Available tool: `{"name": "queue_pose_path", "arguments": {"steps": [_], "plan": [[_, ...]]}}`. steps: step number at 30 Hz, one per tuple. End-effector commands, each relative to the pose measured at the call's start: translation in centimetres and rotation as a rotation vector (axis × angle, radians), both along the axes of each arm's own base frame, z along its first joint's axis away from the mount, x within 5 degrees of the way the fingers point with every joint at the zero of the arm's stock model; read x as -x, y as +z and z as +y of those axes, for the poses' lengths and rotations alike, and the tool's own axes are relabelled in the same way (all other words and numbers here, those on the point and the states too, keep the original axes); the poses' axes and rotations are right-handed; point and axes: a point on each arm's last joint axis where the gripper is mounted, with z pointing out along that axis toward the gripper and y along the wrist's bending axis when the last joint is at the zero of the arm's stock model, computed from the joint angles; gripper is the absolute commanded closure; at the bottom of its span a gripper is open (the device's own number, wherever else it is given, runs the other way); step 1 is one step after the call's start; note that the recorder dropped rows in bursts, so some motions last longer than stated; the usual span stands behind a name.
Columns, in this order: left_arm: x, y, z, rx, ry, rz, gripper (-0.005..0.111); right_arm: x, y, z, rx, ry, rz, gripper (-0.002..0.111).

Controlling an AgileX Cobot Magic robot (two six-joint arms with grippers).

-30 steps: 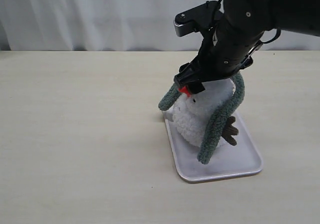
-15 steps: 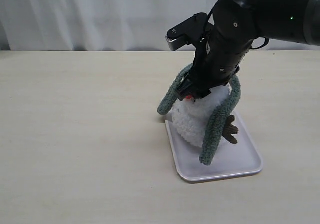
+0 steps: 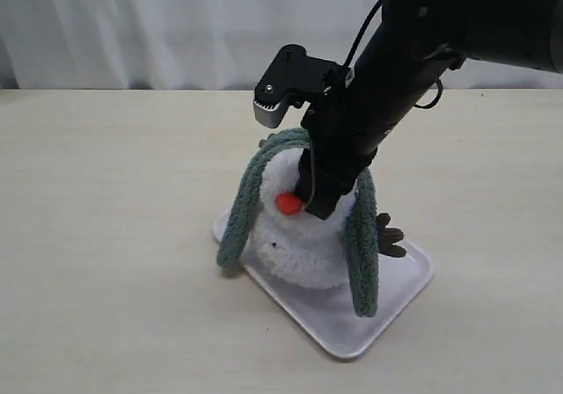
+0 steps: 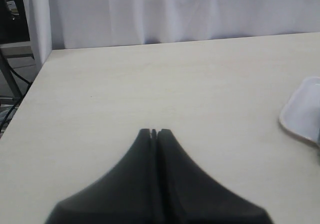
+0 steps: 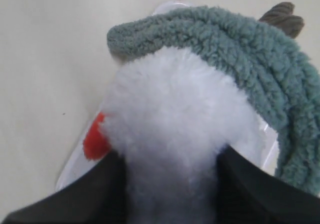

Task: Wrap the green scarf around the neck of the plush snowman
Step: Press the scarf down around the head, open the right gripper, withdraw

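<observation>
1. Plenty of bare table (image 3: 106, 236) to the left and on the near side. The white tray (image 3: 387, 310) sits skewed, right of centre, with one corner pointing at us.
2. We see the plush snowman (image 3: 299, 244) standing on the tray, orange nose (image 3: 288, 204) facing left.
3. The green scarf (image 3: 242, 205) arches over the back of its head. The left end hangs past the tray's edge to the table, and the right end dangles over the tray.
4. The right gripper (image 3: 318, 202) is on the head, jaws partway closed. Its fingers (image 5: 100, 189) press into the white fluff on both sides, so we'd say it's gripping the head.
5. The left gripper (image 4: 155, 132) is pinched closed on nothing, over bare table on the left.
</observation>
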Motion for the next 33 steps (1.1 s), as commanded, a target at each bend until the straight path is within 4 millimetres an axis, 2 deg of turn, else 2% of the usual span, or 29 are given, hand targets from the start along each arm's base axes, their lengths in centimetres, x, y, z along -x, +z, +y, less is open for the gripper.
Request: {"name": "queue_pose_path", "arguments": {"steps": [1,3,6,8,11,17,19,21,25,27,33], "plan": [[0.0,0.0,0.0,0.002,-0.003,-0.012,0.107,0.3,0.3,-0.2,0.052,0.204,-0.053,0.104],[0.0,0.0,0.0,0.002,-0.003,-0.012,0.107,0.2,0.1,-0.6,0.130,0.328,-0.101,0.104],[0.0,0.0,0.0,0.002,-0.003,-0.009,0.107,-0.2,0.2,-0.5,0.133,0.353,-0.155,0.104],[0.0,0.0,0.0,0.002,-0.003,-0.009,0.107,-0.6,0.4,-0.1,0.124,0.378,-0.227,0.104],[0.0,0.0,0.0,0.002,-0.003,-0.009,0.107,-0.3,0.6,1.1,0.216,0.492,-0.340,0.104],[0.0,0.0,0.0,0.002,-0.003,-0.009,0.107,-0.5,0.8,1.3,0.238,0.485,-0.383,0.102],[0.0,0.0,0.0,0.002,-0.003,-0.009,0.107,-0.7,0.8,1.2,0.236,0.437,-0.389,0.094],[0.0,0.0,0.0,0.002,-0.003,-0.009,0.107,-0.8,0.8,1.2,0.243,0.430,-0.394,0.082],[0.0,0.0,0.0,0.002,-0.003,-0.009,0.107,-0.7,0.8,1.2,0.222,0.398,-0.377,0.044],[0.0,0.0,0.0,0.002,-0.003,-0.009,0.107,-0.7,0.8,1.2,0.206,0.353,-0.365,0.032],[0.0,0.0,0.0,0.002,-0.002,-0.013,0.107,-0.1,2.3,0.8,0.139,0.200,-0.348,0.030]]}}
